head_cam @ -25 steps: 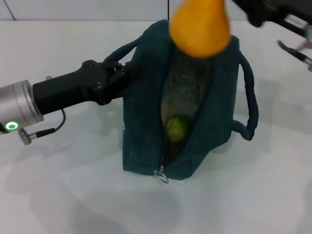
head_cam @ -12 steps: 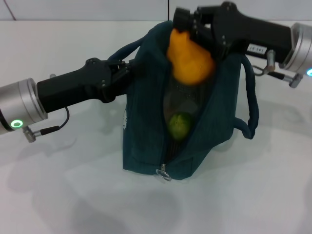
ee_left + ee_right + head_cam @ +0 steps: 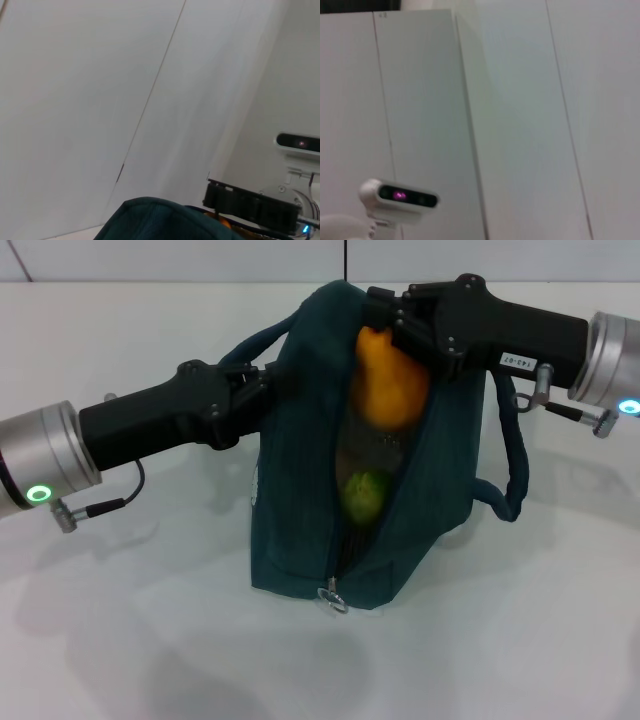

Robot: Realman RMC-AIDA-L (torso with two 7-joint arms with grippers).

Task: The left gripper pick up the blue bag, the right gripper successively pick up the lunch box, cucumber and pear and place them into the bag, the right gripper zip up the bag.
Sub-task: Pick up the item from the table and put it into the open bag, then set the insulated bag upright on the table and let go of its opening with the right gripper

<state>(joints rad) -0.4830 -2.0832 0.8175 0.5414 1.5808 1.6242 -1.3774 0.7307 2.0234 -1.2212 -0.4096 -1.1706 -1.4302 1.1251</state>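
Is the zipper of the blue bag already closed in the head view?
No, the blue bag gapes open along its zipper, showing the pear and cucumber inside.

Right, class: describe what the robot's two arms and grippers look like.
Both are black claws on black bodies with silver cylindrical wrists. The left gripper has a green wrist light and a thin black cable; the right gripper bears a small white label and a blue light.

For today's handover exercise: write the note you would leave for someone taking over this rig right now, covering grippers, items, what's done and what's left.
Left gripper: shut on the blue bag at its upper edge, holding the mouth open.
Right gripper: shut on the pear, at the bag's opening.
Cucumber: already inside, its end showing through the gap.
Lunch box: not visible.
Left to do: release the pear inside, then pull the zipper ring to close.
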